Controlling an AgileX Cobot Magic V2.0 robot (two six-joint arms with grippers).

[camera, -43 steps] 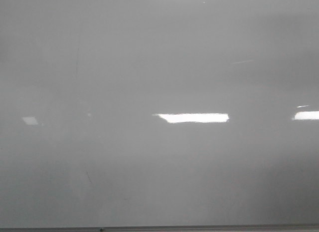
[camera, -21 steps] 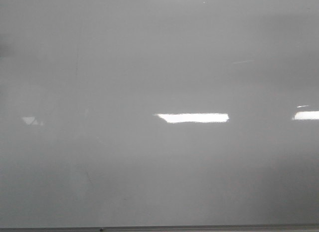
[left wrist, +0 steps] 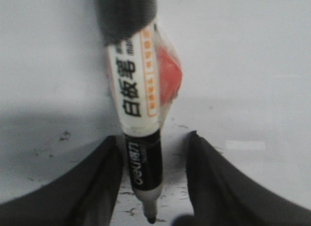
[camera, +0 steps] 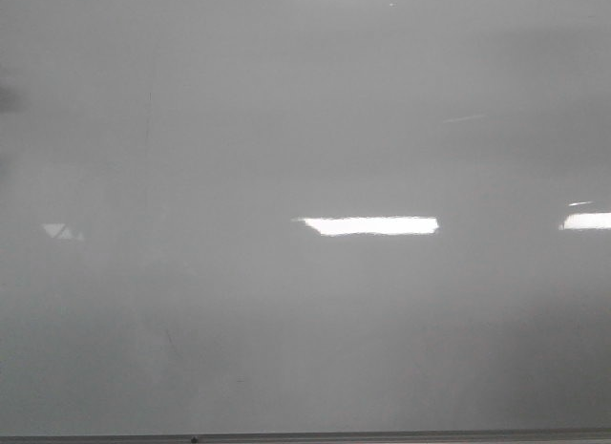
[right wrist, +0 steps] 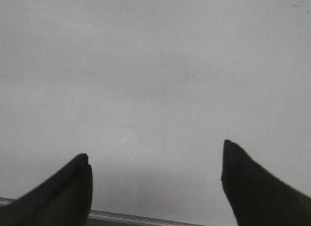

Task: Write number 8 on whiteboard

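Left wrist view: "deli" marker (left wrist: 141, 133), Chinese label.

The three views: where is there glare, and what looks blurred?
Front view: bright rectangular reflections on the whiteboard, no sharp detail. Left wrist view: the marker is soft, its upper end smeared; a shadow band crosses the board. Right wrist view: even light, the dark fingertips out of focus.

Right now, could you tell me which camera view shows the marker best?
The left wrist view: the marker fills the frame between the left claw fingers, label readable, tip down by the whiteboard. The front view shows only bare board, no marker. The right wrist view shows the open right claw over board, no marker.
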